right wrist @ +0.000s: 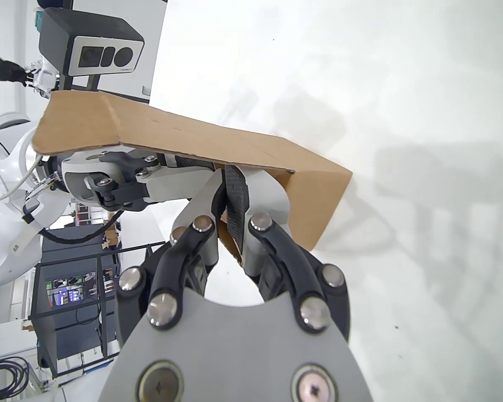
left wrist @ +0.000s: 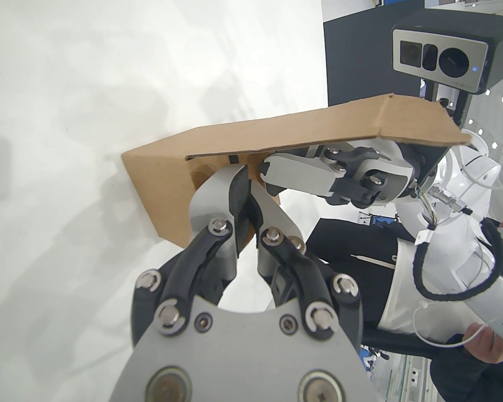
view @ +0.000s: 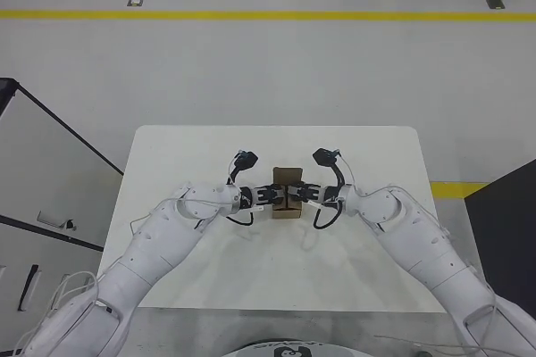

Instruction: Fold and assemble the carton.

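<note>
well, the carton sits near the middle of the white worktop, right between the two arms. it is brown cardboard and only partly folded. one flat panel stands up at the far side like an open lid, one side wall goes down to the worktop, and a loose flap bends off one end of the lid.

the left gripper comes in from one side, in front of the raised lid. its fingers are squeezed almost together, with a thin bit of cardboard pinched between the pads. the right gripper comes in from the other side. its fingers are squeezed the same way on a thin cardboard edge. the two grippers nearly meet tip to tip in front of the raised lid.

the bits they pinch are mostly hidden by the fingers, so i cannot tell which flaps they are. the inside of the carton is mostly covered by the grippers, so what lies in there is hard to make out. from above, the grippers cover the carton's sides.
</note>
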